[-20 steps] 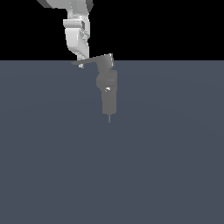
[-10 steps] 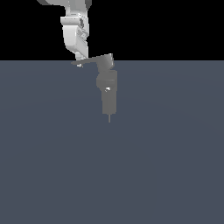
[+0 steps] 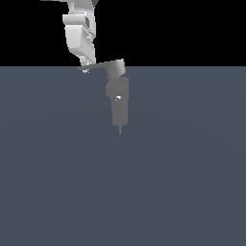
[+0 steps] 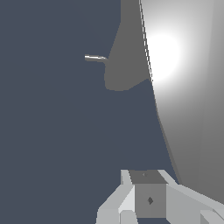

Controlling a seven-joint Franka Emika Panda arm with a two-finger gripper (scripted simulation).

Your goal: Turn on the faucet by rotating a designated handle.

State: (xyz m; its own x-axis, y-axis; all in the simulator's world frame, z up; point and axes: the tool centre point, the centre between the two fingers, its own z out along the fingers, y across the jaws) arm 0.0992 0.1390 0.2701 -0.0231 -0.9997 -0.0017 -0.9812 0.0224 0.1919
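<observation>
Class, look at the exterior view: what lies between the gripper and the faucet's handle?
Nothing separate shows. In the exterior view the gripper sits right at the outer end of the handle, with no gap visible; actual contact cannot be confirmed.

The grey faucet (image 3: 118, 103) stands upright as stacked blocks, with a white spot and a thin pin tip pointing down. Its flat tapering handle (image 3: 98, 66) projects from the top block toward the exterior view's left, tilted slightly.

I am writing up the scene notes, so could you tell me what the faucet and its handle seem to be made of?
The faucet renders as flat matte grey, with no grain or texture; it could be painted metal or plastic. Its thin pin tip looks brighter, perhaps bare metal. The handle shows the same dull grey in the exterior view, but up close in the wrist view it carries a broad white glare, suggesting a smooth, satin surface.
</observation>
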